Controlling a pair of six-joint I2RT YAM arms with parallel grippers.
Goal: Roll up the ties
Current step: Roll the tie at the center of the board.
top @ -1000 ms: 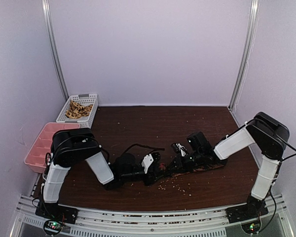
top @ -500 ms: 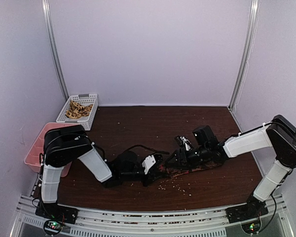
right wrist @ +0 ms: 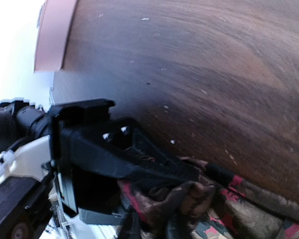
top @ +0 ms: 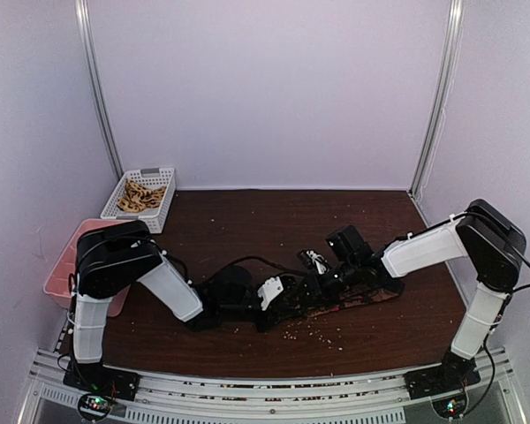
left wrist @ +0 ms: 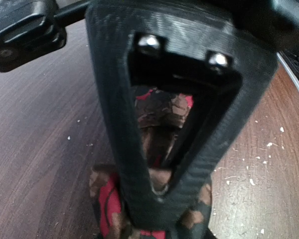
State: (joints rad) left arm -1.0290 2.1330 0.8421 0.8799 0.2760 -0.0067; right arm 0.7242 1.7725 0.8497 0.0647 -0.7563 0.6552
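- Tie (right wrist: 239, 209): we judge it mid-roll; left pincer (top: 279, 295) and right pincer (top: 315, 281) meet on it, lower centre.
- We cannot tell either pincer's grip.
- Next: pinch the roll, then turn it along the tail.

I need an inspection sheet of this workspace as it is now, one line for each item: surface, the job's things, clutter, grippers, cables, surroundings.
Surface: dark brown wood-grain table.
Job's things: one tie lies at the front centre, bunched at one end; more ties are heaped in the white basket at the back left.
Clutter: pale crumbs near the tie; pink tray at the left edge.
Grippers: left gripper and right gripper are both low at the bunched end; whether they are open or shut cannot be told.
Cables: black cable arching above the left arm.
Surroundings: pale walls; metal rail at the near edge.
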